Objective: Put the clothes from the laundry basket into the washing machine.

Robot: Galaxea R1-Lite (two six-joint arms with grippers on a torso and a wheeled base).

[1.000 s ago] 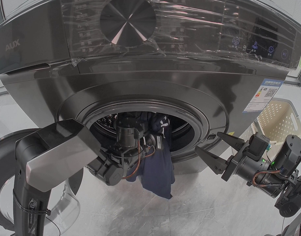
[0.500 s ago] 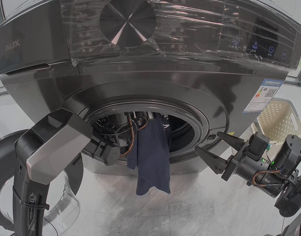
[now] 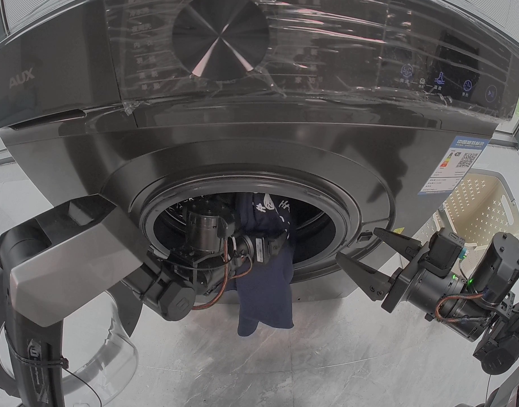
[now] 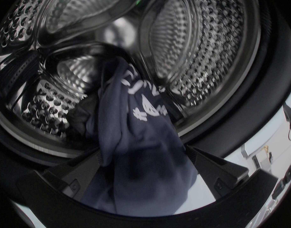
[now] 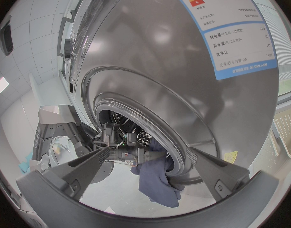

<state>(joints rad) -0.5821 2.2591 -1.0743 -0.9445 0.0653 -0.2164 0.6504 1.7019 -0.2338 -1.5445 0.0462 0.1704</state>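
As the left gripper drops back from its deeper reach, its jaws stand spread and the navy shirt lies loose between them: top ahead in the drum, tail hanging below, outside. Another push seems needed. White print marks the shirt; an energy label sits to the gripper's right on the washing machine.

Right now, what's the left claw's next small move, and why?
Probably close the left claw on the shirt: the shirt lies between its spread fingers at the opening, its lower half hanging outside over the rim.
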